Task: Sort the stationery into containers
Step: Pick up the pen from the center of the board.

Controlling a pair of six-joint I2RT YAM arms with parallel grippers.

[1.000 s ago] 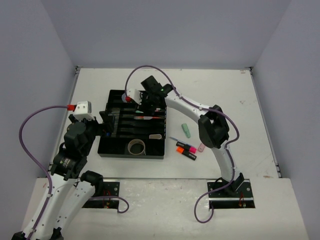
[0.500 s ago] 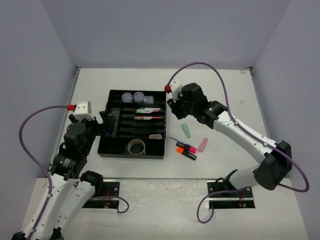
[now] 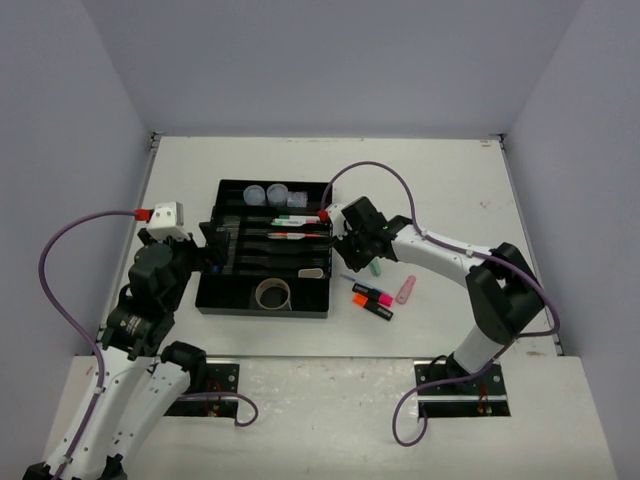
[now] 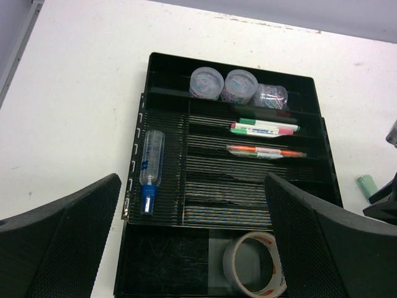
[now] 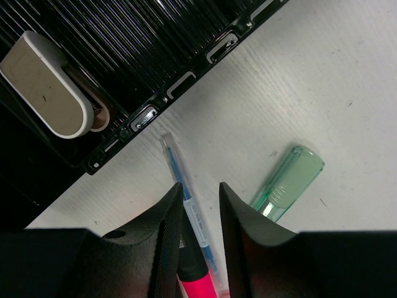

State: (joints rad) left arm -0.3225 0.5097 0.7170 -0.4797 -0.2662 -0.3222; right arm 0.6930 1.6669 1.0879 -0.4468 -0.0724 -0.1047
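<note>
The right gripper [image 5: 200, 187] stands narrow at lower centre, fingers slightly apart. The thin blue pen [image 5: 175, 167] runs up-left from between them (green highlighter [image 5: 288, 180] just right).

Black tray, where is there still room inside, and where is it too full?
Bare room in the tray: the near section left of the tape roll, and the long slot just nearer than the orange pen. The far row is crowded with three tubs. Right of the tray, highlighters, a blue pen and the right gripper crowd the table.

organiser tray [image 4: 211, 177]: glossy ribbed plastic | tubs [image 4: 208, 82]: clear plastic | green highlighter [image 5: 287, 184]: translucent glossy plastic | table [image 5: 310, 74]: matt, smooth
</note>
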